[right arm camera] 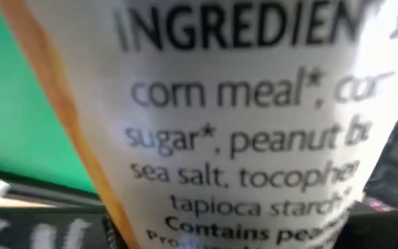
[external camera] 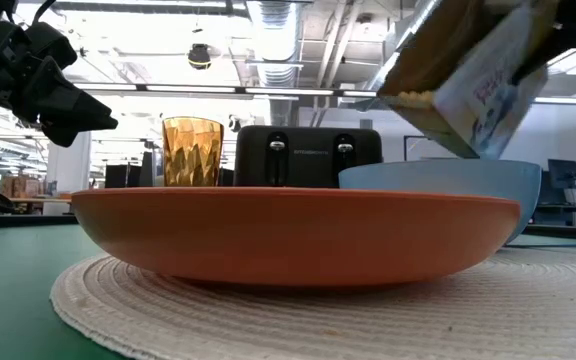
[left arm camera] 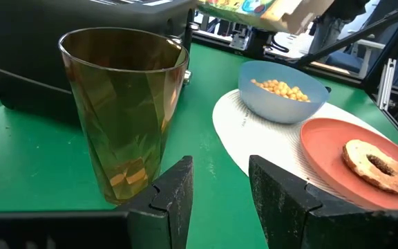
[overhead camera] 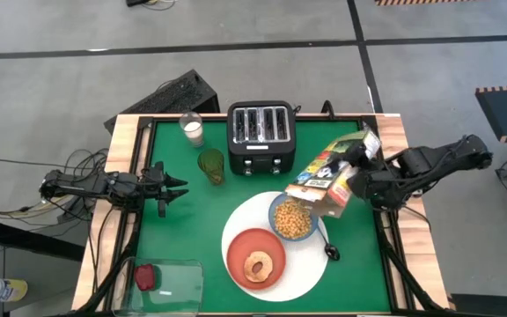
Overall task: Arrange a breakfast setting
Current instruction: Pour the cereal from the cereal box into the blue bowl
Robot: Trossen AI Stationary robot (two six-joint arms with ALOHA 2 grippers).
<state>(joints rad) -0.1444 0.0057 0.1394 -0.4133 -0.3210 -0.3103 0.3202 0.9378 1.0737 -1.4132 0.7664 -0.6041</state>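
My right gripper (overhead camera: 359, 182) is shut on a colourful cereal box (overhead camera: 333, 172), which slants above the blue bowl (overhead camera: 293, 218) of yellow cereal. The bowl stands on the large white placemat (overhead camera: 275, 277), beside the orange-red plate (overhead camera: 253, 251) that carries the bagel (overhead camera: 258, 266). A small dark spoon (overhead camera: 331, 251) lies at the white placemat's right edge. The dark red food piece (overhead camera: 145, 276) sits in a clear container (overhead camera: 170, 283) at the near left. My left gripper (left arm camera: 220, 200) stands open at the table's left, just short of an amber glass (left arm camera: 123, 111). My right gripper holds the cereal box by its side (overhead camera: 349, 180), coming from the table's right. The box hangs clear of the table, tilted, with its open end (overhead camera: 311, 201) lowest, over the bowl. The printed ingredients panel (right arm camera: 240, 124) fills the wrist view and hides the fingers.
A black toaster (overhead camera: 260, 134) stands at the far middle, with a glass of milk (overhead camera: 192, 129) to its left. The amber glass (overhead camera: 211, 165) stands to the left of the toaster. Bare green mat (overhead camera: 192, 224) lies between my left gripper and the placemat.
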